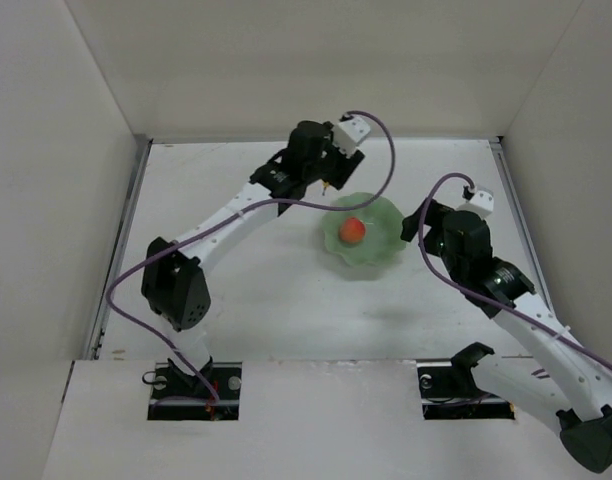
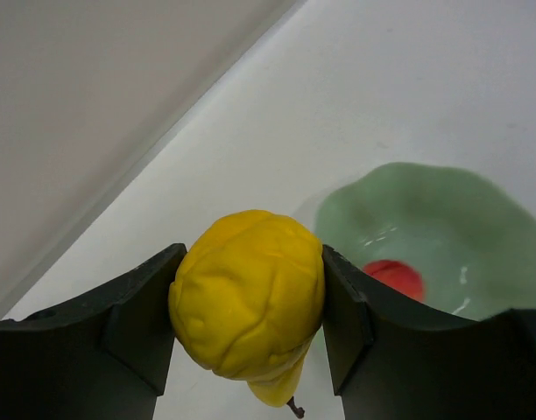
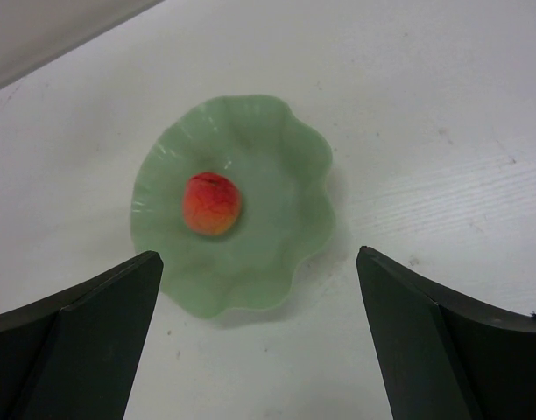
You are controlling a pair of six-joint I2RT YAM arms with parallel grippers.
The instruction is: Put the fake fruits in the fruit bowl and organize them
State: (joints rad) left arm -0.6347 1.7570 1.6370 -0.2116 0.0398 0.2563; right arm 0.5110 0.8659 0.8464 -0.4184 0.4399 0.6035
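Over the white table [image 1: 266, 300], your left gripper [image 2: 250, 262] is pinching the pear [image 2: 246, 306]; the right gripper [image 3: 257, 261] is standing spread. Aim for the bowl [image 3: 277, 157], beside the peach [image 3: 212, 203].

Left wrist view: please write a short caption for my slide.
Left gripper holds the yellow pear near the green bowl containing the peach.

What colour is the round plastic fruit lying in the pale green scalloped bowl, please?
The round fruit is orange-red, clearest in the right wrist view.
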